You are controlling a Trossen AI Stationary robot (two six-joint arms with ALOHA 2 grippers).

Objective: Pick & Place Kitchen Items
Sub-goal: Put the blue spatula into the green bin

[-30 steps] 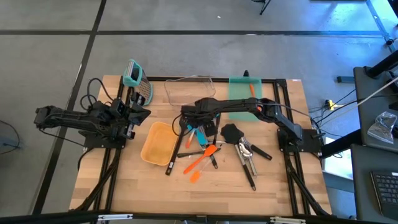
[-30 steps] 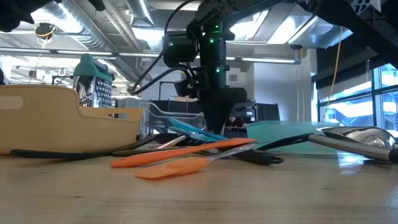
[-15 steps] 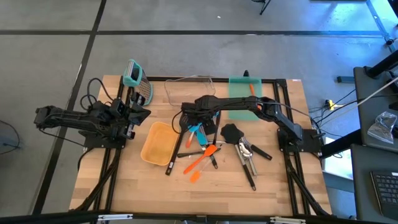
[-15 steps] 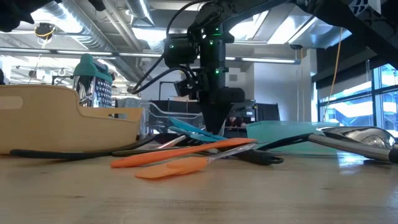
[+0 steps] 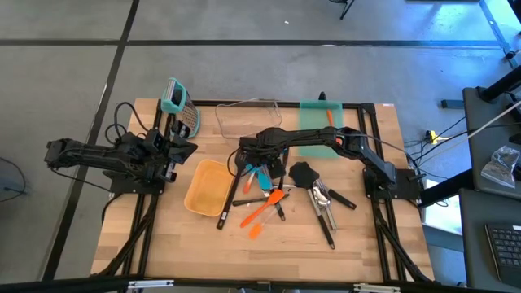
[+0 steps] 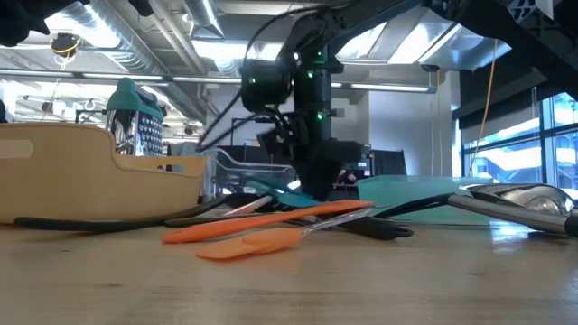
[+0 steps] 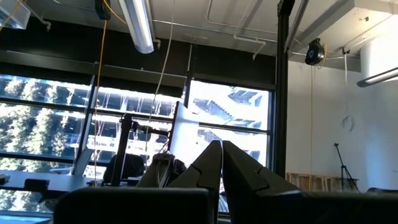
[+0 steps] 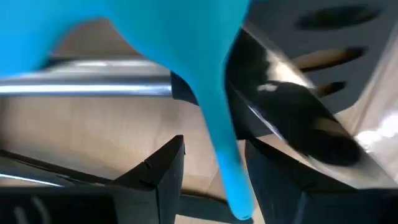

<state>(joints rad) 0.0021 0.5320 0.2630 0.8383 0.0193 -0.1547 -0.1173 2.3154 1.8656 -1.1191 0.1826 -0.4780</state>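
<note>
The right pincer (image 5: 254,165) reaches down into the pile of utensils at the counter's (image 5: 358,244) middle, its fingers (image 8: 163,167) set narrowly on either side of a teal spatula's (image 8: 211,93) handle; whether they grip it I cannot tell. That spatula lies atop a black turner (image 8: 323,81), just right of the tan tray (image 5: 205,186). Orange spatulas (image 5: 264,210) lie nearer, and a metal scoop (image 5: 321,195) to the right. The left pincer (image 7: 219,163) hangs by the counter's left edge, fingers pressed together, holding nothing.
</note>
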